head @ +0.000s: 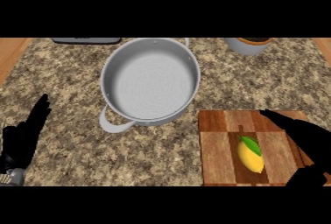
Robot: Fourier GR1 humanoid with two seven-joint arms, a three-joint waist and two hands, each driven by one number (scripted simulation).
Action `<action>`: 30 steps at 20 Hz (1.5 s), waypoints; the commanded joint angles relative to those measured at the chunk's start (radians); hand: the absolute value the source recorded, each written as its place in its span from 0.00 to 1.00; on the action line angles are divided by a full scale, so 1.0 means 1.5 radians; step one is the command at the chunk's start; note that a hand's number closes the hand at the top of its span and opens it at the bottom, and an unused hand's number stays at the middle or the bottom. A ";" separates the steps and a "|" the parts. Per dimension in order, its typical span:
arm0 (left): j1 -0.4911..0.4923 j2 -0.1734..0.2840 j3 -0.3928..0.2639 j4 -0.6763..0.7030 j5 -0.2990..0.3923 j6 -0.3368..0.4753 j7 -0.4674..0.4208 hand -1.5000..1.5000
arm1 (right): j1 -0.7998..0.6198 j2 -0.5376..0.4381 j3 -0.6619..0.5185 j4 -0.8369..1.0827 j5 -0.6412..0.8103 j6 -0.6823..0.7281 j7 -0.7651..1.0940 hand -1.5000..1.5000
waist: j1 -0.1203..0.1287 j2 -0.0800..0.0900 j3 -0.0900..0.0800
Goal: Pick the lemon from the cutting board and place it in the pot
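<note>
Lying on the wooden cutting board (220, 148) at the lower right of the counter, the lemon (250, 158) rests on the board's dark middle strip — yellow, with a green leaf at its upper end, its length running up and down the view. Nothing is touching it.

The right hand (305, 140) reaches in from the lower right corner over the board's right side. Its fingers are stretched out straight and point toward the upper left, so the hand is spread wide and holds nothing. The thumb shows lower down, near the board's bottom right corner, and the lemon sits just beside the hand, in the gap left of the fingers and above the thumb, apart from both.

The left hand (22, 138) shows at the left edge of the view, fingers straight and pointing up, wide and holding nothing, resting well apart from everything else.

The pot (150, 78) stands on the speckled granite counter (65, 87) up and left of the board — grey metal, round, its inside bare, with one handle sticking out at its lower left. Its rim is near the board's upper left corner but apart from it.

At the top edge, a dark flat object (86, 40) sits left of the pot, and a grey round container (249, 45) sits to its right; both are cut off by the view.
</note>
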 commanded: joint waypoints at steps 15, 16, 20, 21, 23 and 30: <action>0.038 -0.015 0.072 -0.034 -0.026 -0.048 0.014 0.50 | -0.099 0.143 0.084 0.113 0.075 0.103 0.118 0.00 | -0.012 -0.003 0.001; 0.010 -0.049 0.031 -0.045 -0.061 -0.016 0.044 0.50 | -0.120 0.148 0.076 0.172 0.091 0.098 0.090 0.00 | -0.012 -0.002 0.001; 0.013 -0.050 0.069 0.007 -0.064 -0.049 0.006 0.50 | -0.123 0.192 0.075 0.188 0.132 0.098 0.084 0.00 | -0.013 -0.002 0.001; 0.008 -0.056 0.057 -0.034 -0.070 -0.035 0.041 0.50 | -0.106 0.196 0.095 0.199 0.156 0.081 0.083 0.00 | -0.012 -0.002 0.001; 0.016 -0.064 0.062 -0.040 -0.077 -0.038 0.048 0.50 | -0.096 0.179 0.069 0.185 0.149 0.108 0.074 0.00 | -0.014 -0.002 0.001; -0.005 -0.072 0.095 -0.022 -0.091 -0.075 0.042 0.50 | -0.068 0.234 0.073 0.237 0.235 0.091 0.019 0.00 | -0.015 -0.002 0.001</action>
